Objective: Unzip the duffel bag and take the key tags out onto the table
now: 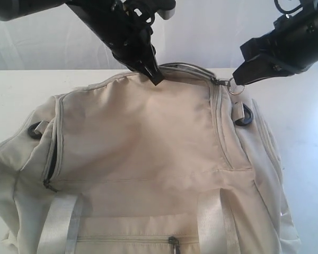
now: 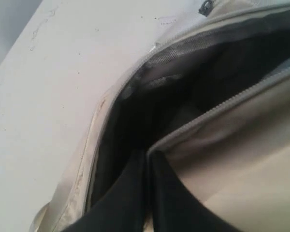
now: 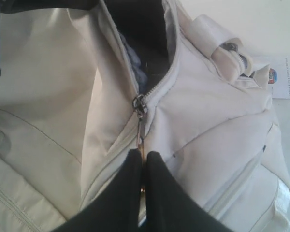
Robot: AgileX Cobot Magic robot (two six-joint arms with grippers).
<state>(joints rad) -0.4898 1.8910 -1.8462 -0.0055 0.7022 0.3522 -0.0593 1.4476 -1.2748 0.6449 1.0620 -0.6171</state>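
The cream duffel bag (image 1: 143, 143) fills the white table (image 1: 16, 90). Its main zipper is partly open along the far edge, and dark lining (image 2: 130, 121) shows in the gap. My left gripper (image 1: 156, 79) (image 2: 149, 153) is shut on the edge of the bag's top flap at the opening. My right gripper (image 1: 236, 79) (image 3: 144, 154) is shut on the pull below the zipper slider (image 3: 139, 102), and the metal ring (image 1: 235, 88) hangs at its tips. The key tags are hidden; only dim bluish folds (image 3: 134, 63) show inside the opening.
Black D-rings sit at the bag's right end (image 1: 244, 115) and left end (image 1: 36, 129). A side pocket zipper (image 1: 50, 169) and a front pocket zipper (image 1: 172, 241) are shut. A printed white card (image 3: 282, 79) lies on the table beside the bag. Webbing handles (image 1: 58, 222) hang at the front.
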